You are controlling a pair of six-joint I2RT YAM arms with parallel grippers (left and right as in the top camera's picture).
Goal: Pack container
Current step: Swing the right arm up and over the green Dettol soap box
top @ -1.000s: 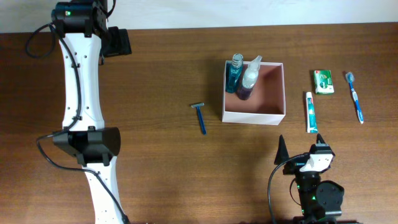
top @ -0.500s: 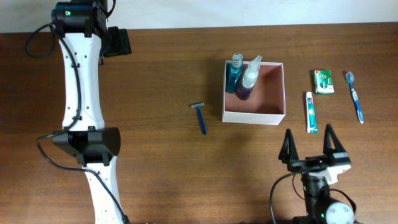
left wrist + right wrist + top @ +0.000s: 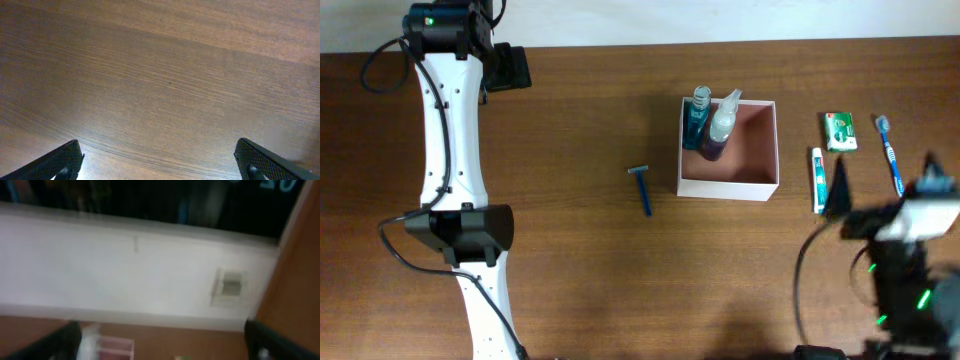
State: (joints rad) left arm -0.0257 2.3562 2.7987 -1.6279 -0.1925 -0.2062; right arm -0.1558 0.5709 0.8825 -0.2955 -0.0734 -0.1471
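Robot lab: wooden table (image 3: 580,270), white arm (image 3: 448,130), cabling (image 3: 392,250), white wall (image 3: 125,265).

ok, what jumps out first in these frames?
The white-walled container in the middle of the table, with a blue bottle and a spray bottle standing in its far-left corner. To its right lie a toothpaste tube, green packet and toothbrush, with the blurred right pincer open by them. A blue razor lies alone on its left.
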